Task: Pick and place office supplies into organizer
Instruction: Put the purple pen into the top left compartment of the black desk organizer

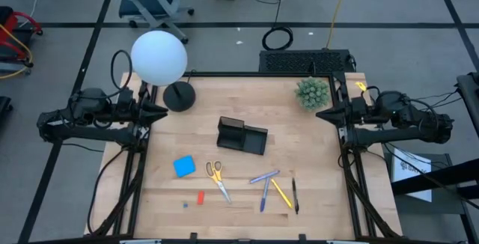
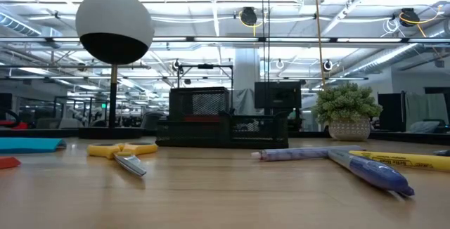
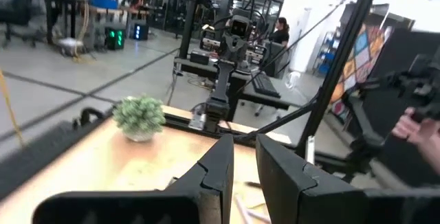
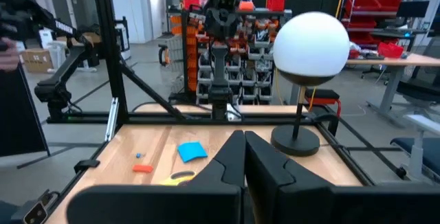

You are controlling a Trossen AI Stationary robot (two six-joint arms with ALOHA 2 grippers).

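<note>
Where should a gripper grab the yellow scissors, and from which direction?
Come straight down over the yellow-handled scissors, which lie flat on the table, and pinch just below the handles, where the blades meet. That neck looks narrow enough for two fingers; the loops are wider and the thin blades sit low.

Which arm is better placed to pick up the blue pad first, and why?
Probably left. Both grippers wait at the table's edges, left gripper and right gripper. The blue pad lies on the left half, left of the organizer, so the left arm looks nearer.
</note>
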